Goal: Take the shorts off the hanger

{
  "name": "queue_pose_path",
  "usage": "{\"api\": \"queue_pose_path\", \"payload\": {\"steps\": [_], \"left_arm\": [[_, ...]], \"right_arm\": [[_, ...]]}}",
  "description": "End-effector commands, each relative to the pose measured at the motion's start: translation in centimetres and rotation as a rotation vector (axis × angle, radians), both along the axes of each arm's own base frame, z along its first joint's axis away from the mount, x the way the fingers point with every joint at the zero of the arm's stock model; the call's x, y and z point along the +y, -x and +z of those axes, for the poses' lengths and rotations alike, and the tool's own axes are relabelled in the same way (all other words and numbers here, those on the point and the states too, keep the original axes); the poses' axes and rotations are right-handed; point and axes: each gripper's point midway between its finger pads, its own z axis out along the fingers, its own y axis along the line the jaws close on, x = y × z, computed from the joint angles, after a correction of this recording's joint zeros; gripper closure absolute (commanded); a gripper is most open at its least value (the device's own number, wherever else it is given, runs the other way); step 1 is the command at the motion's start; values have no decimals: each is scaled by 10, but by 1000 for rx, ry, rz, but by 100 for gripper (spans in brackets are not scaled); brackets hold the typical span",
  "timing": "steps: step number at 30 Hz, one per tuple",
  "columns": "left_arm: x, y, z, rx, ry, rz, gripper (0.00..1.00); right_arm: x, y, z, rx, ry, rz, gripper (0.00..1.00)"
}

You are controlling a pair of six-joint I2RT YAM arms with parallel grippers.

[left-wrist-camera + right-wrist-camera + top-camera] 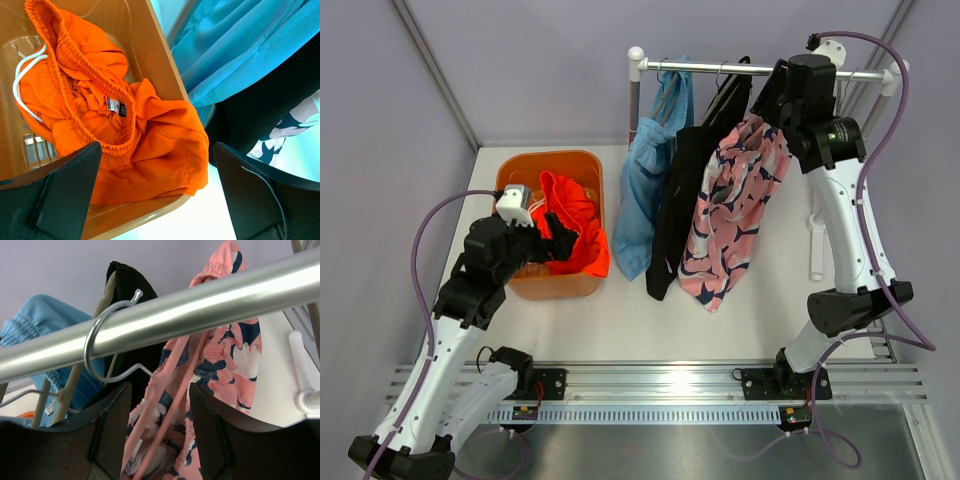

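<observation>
Bright orange shorts (578,225) (150,125) lie bunched in an orange bin (550,160) (155,40). My left gripper (545,235) (156,150) hovers open over the bin's near edge, holding nothing. On the metal rail (720,68) (200,305) hang light blue shorts (645,190), black shorts (680,200) and pink patterned shorts (735,210) (240,350). My right gripper (767,100) (159,390) sits just under the rail, open. Its fingers straddle the pink hanger (167,375) and the frilled waistband. The hanger's wire hook (92,335) loops over the rail.
The rail rests on white posts (636,90) at the back of the white table. A white bracket (815,240) lies at the right, near my right arm. The blue shorts (240,45) hang close beside the bin. Purple walls close in the sides and back.
</observation>
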Motion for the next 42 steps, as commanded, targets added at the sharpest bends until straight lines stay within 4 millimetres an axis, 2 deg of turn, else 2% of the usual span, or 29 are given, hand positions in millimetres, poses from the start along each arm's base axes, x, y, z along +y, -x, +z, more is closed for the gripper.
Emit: {"api": "queue_pose_path", "payload": {"steps": [1,7,10,17,18,21,27,29,42], "left_arm": [[-1,-3,5,-30,-4,-5,1],[-1,-3,2,-22,-5,-9,1],[-2,-3,2,-19,-6,-9,1],[-2,-3,1,-15,-5,-11,1],[-2,-3,1,-15,-4,-13,1],[-3,-3,0,-14,-4,-14,1],[-3,-3,1,-15,-3,-16,1],[-3,-3,0,-14,-3,-16,1],[-4,-2,0,-13,-2,-20,1]], "right_arm": [[-3,-13,12,-69,-23,-59,43],[-3,-22,-1,-42,-12,-73,43],[-4,-24,-4,-39,-6,-80,51],[-7,-20,-7,-33,6,-88,77],[-7,-19,-5,-35,11,-86,86],[-9,-16,-7,-24,23,-87,100],[-15,-6,-4,-22,49,-93,100],[-17,-6,-4,-17,63,-97,96],[-16,-15,-25,39,104,-94,85]]}}
